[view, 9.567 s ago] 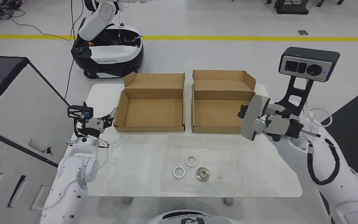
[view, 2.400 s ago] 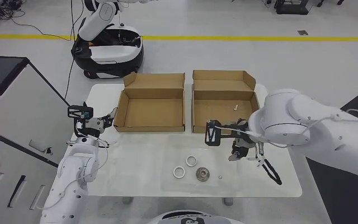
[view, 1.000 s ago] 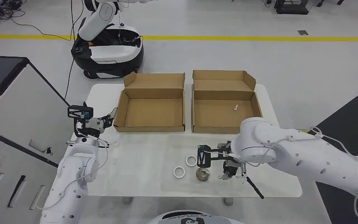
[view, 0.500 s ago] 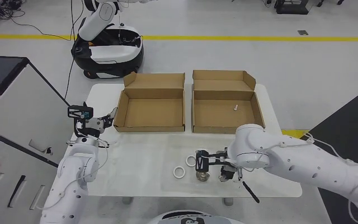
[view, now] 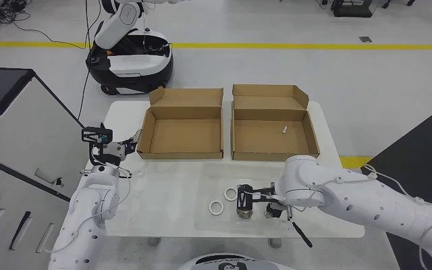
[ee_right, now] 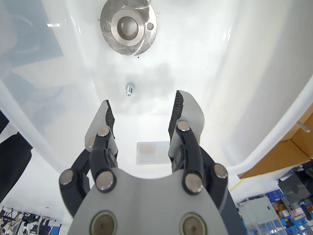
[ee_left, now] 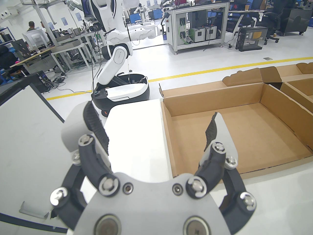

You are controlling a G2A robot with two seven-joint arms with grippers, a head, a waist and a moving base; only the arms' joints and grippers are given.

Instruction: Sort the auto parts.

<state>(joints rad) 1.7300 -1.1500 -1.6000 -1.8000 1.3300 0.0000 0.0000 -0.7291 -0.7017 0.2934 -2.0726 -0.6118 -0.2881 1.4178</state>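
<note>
- right gripper [ee_right: 143,102] spread open, empty, just short of small bolt [ee_right: 129,89]; steel flange [ee_right: 128,26] beyond
- left gripper [ee_left: 152,113] open wide, empty, beside cardboard box [ee_left: 244,133]

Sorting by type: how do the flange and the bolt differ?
The flange is a wide disc with a raised hub and rim holes; the bolt is far smaller, a short headed stud. The bolt lies nearer the right claw than the flange. Both are bare metal.
</note>
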